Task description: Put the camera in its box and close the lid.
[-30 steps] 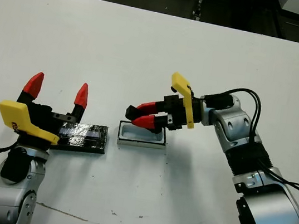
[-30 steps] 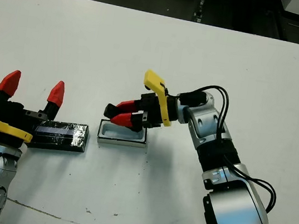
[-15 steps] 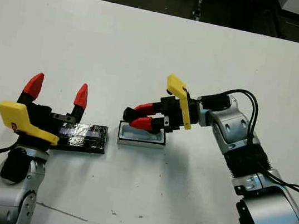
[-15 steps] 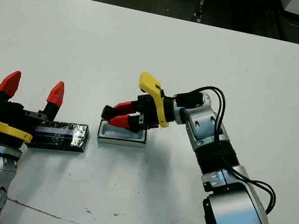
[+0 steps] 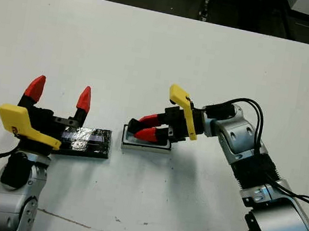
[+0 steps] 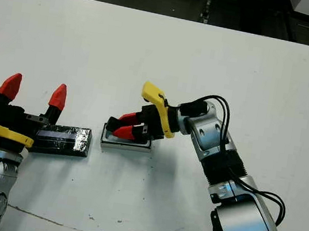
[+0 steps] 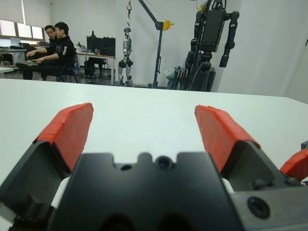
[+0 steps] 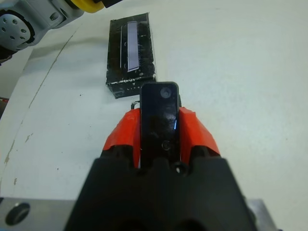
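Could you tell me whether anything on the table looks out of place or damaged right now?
Nothing stands out: the lid lies flat beside the box, and the right gripper holds the camera over it.

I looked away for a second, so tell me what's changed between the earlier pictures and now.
The right gripper, shut on the camera, has come down toward the box and now sits low over its opening. The camera is not let go. The left gripper stays open above the lid, and the lid and box have not moved on the table.
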Motion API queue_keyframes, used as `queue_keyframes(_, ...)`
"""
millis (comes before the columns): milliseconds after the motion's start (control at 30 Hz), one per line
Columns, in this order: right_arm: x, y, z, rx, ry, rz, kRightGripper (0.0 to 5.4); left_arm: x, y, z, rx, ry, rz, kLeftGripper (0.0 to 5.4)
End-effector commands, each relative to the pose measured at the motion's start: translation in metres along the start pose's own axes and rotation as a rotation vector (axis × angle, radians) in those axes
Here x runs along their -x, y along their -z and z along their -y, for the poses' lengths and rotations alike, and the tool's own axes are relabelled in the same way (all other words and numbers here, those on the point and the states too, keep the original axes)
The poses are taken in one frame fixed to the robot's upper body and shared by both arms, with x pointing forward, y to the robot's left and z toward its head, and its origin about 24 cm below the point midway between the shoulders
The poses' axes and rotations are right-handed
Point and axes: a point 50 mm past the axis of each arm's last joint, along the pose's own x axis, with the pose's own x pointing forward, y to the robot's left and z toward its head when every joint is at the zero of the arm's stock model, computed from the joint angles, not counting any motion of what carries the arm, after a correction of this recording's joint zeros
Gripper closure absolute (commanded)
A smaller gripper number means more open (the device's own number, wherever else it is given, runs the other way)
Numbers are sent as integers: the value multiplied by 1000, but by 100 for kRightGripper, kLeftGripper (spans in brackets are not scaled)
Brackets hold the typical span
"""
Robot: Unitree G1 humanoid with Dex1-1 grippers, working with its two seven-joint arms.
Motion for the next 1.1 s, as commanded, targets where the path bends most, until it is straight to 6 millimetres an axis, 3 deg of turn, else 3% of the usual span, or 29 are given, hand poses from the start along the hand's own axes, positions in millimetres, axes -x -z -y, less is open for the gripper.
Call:
queue_keyframes(33,3,7,0,-24,5,-19,374,1,2,-1,-19,-4,-14,0)
queue_keyframes(1100,14,27,3,-6,14,-154,374,3,3,-2,-18,-11,-18,0)
